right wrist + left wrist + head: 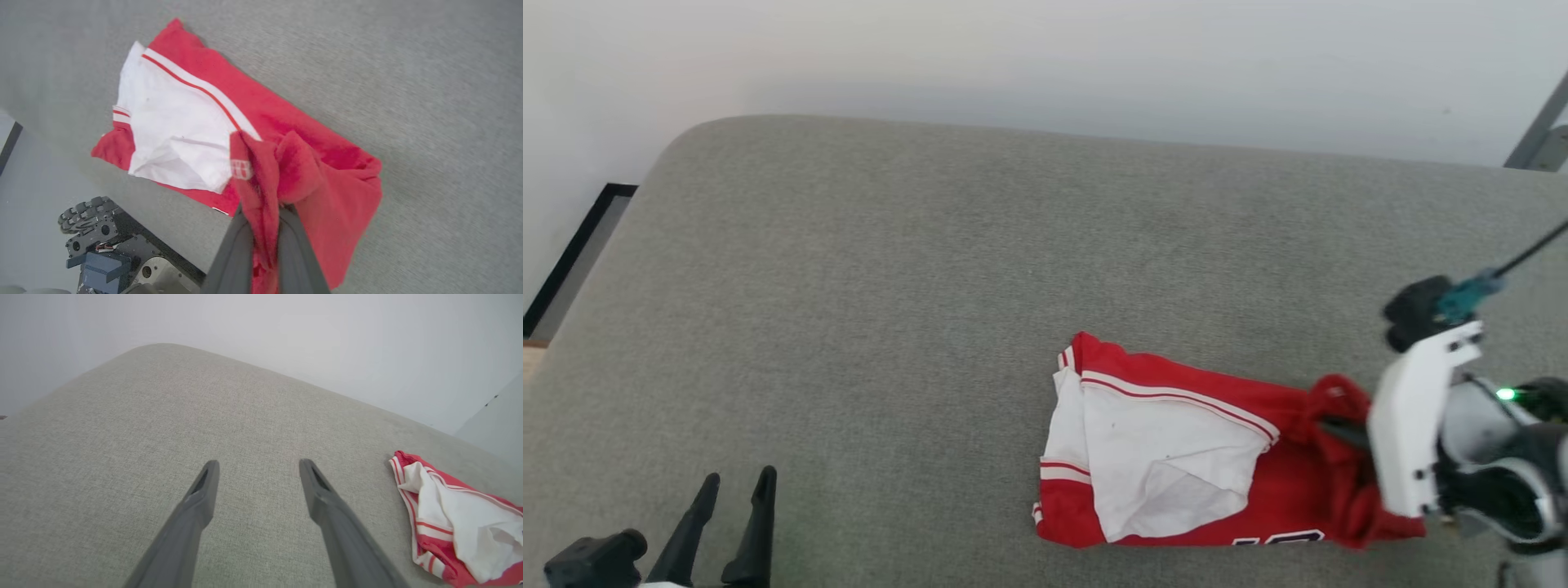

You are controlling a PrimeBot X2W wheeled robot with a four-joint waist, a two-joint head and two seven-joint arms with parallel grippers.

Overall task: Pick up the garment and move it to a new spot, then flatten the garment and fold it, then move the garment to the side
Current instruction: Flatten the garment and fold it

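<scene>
The garment [1176, 457], a red jersey with a white sleeve and red-white striped trim, lies partly folded on the grey cushioned surface [915, 286] at the lower right. A slice of its black number shows at its near edge. My right gripper [264, 212] is shut on a bunched red fold of the garment [286, 171], lifting that end off the surface; in the head view the gripper's fingers [1339, 429] are largely hidden behind the white wrist housing. My left gripper [737, 483] stands open at the lower left, far from the garment [449, 514], with nothing between its fingers [204, 486].
A pale wall runs behind the grey surface, whose rounded left corner [686, 139] drops off to the floor with a dark-framed panel [572, 253]. The robot's wheeled base [106, 245] shows below the surface's near edge. A grey metal strut [1539, 131] stands at the far right.
</scene>
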